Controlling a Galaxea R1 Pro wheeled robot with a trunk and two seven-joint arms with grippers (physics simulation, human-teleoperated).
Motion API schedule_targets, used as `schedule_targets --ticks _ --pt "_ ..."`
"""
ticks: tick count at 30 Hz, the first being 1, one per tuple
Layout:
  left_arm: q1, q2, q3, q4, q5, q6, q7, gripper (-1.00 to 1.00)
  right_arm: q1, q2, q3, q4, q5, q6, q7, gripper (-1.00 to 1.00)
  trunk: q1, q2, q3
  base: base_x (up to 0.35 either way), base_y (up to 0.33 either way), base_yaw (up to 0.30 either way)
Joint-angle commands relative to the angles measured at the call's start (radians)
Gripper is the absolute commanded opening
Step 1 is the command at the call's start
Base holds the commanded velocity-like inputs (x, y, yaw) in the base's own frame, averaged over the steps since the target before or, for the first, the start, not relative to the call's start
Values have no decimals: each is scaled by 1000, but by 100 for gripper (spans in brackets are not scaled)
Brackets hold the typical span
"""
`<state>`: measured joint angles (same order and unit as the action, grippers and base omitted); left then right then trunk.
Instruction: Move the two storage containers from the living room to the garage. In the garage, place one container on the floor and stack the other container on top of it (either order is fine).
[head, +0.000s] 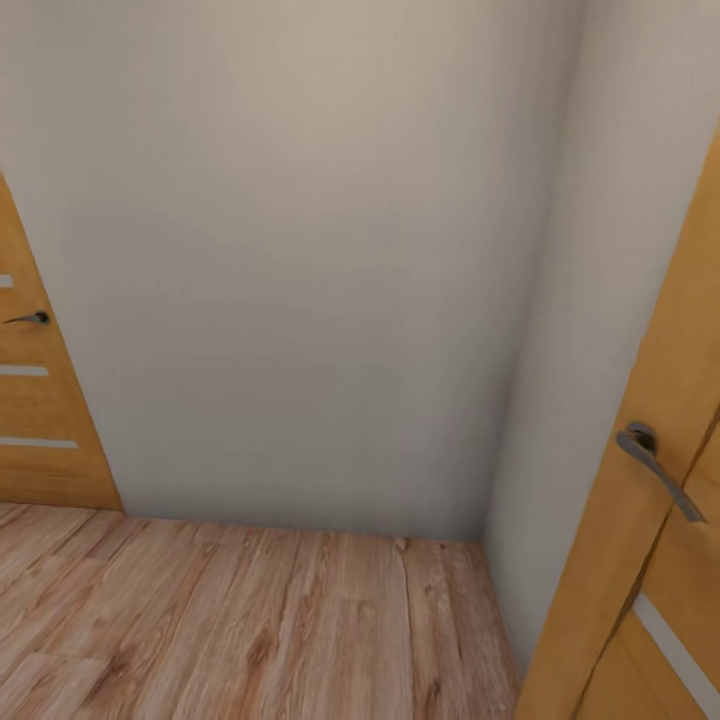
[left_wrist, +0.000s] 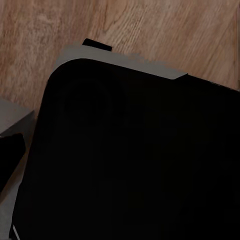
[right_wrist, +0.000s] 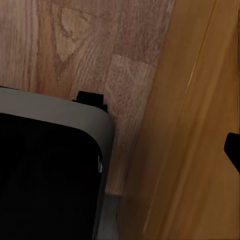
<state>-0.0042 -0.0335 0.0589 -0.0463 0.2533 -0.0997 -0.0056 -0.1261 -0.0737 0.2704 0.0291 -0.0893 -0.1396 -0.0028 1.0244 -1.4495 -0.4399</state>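
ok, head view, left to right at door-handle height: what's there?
Left wooden door with its handle → plain white wall → wall corner → right wooden door with its lever handle.

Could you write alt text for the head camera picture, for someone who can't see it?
A plain pale wall meets a light wood plank floor in a room corner. An orange-brown wooden door with a dark lever handle stands at the left edge, and another such door with a grey lever handle stands close at the right.
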Motion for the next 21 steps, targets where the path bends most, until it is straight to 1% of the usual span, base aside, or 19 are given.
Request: schedule_targets --ticks 1,10,16,21 --pt "0 0 6 0 1 -3 -1 100 -1 1 8 3 -9 -6 0 100 1 0 -1 322 0 0" --pt "0 0 6 1 1 -3 1 100 -1 2 15 3 -4 -7 0 100 1 0 -1 317 0 13" --pt "0 0 6 1 1 -3 1 100 -1 2 17 3 -2 -8 0 100 1 0 -1 282 0 221" --pt "0 0 6 1 1 -4 1 100 -1 3 18 3 -1 -8 0 100 1 0 -1 107 0 266"
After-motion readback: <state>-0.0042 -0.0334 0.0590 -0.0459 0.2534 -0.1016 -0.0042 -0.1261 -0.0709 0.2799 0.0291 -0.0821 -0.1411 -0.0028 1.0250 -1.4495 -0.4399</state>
